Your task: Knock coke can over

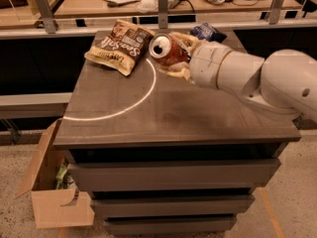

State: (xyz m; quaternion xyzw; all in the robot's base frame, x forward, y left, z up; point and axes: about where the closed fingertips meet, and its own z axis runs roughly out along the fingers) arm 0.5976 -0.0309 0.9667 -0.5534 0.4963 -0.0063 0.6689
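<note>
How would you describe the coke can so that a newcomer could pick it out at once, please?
Start at the dark cabinet top with the white arc. Near its back edge, right of the brown chip bag, the arm's gripper holds the coke can tilted. It is the only red cylinder, its silver top facing the camera; its neighbours are flat bags.
</note>
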